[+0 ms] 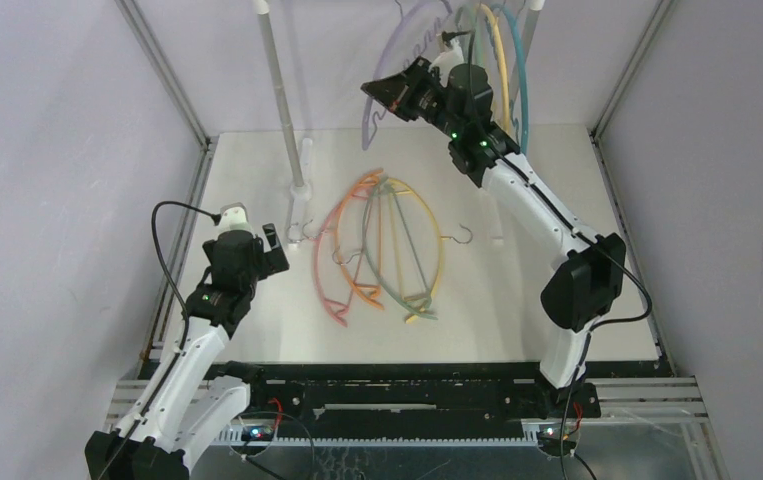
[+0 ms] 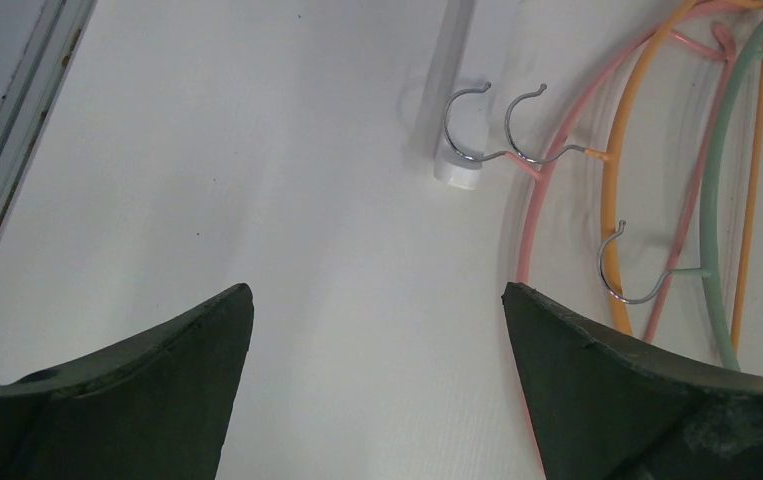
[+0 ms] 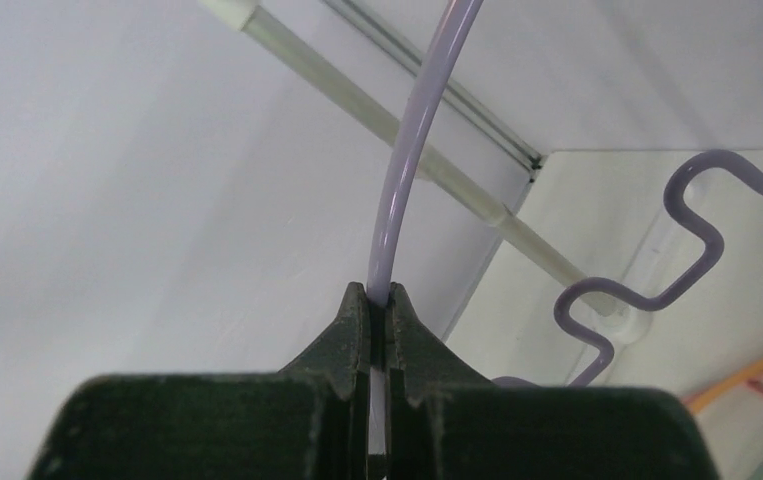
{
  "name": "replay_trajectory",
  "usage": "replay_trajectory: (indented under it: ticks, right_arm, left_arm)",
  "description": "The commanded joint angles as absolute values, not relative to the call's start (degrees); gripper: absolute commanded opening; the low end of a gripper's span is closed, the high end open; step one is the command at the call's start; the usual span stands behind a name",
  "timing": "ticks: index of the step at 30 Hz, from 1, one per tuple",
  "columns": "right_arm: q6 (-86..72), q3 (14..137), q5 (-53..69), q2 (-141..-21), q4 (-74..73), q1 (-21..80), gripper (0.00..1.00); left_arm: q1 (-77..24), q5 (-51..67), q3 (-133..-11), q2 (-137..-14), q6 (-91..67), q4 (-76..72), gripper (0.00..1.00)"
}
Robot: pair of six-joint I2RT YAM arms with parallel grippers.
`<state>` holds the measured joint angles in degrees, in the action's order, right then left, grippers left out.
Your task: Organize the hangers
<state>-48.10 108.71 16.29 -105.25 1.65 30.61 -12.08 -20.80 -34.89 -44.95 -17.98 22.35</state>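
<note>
Hangers [image 1: 382, 250] in orange, pink, green and yellow lie heaped mid-table in the top view, others hanging near your right gripper [image 1: 372, 92]. Left wrist: your left gripper [image 2: 377, 290] gapes wide beside their hooks [image 2: 462, 125]. Right wrist: it clamps the lilac hanger [image 3: 412, 150] by its thin arc, likely light, springy, slick; grip away from the hook.

Left pincer [image 2: 377, 290] wide, right pincer [image 3: 379, 293] tight

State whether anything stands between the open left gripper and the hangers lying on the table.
Nothing visible does. Only bare table lies between the left gripper and the nearest pink hanger. The white rail foot sits beside two metal hooks, farther ahead and off that path.
</note>
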Motion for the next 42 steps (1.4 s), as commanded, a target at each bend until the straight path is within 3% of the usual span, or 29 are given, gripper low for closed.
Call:
replay_trajectory:
  ticks: [1,11,17,20,24,27,34,42]
  right_arm:
    - [-51.92,104.13,12.86,-99.77,7.52,29.88,0.00]
    - [-53.93,91.03,9.22,-90.78,8.10,26.18,0.00]
    - [-54.56,89.12,9.43,-88.43,7.63,22.93,0.02]
    - [-55.58,89.40,9.81,-88.45,5.53,22.08,0.14]
    - [-54.74,89.39,10.44,-87.50,2.79,22.02,0.47]
    - [-52.34,89.07,8.47,-85.64,0.08,22.69,0.63]
    - [-43.29,88.71,-1.17,-80.22,-7.39,25.39,0.74]
    - [-26.46,89.65,-11.07,-74.29,-19.24,31.43,0.79]
  left_arm:
    - [-11.67,-21.36,-33.93,-44.16,-17.68,20.48,1.00]
    - [-11.65,-21.12,-33.97,-44.44,-17.86,20.52,1.00]
    - [-11.67,-21.09,-33.85,-44.19,-17.91,20.63,1.00]
    - [-11.62,-21.18,-33.84,-43.95,-18.02,20.68,1.00]
    - [-11.65,-21.39,-33.85,-43.77,-18.01,20.81,0.99]
    - [-11.66,-21.51,-33.87,-43.77,-18.02,20.82,1.00]
    - [-11.68,-21.27,-34.01,-44.33,-18.11,20.74,1.00]
    - [-11.69,-16.83,-34.28,-44.37,-19.81,19.92,1.00]
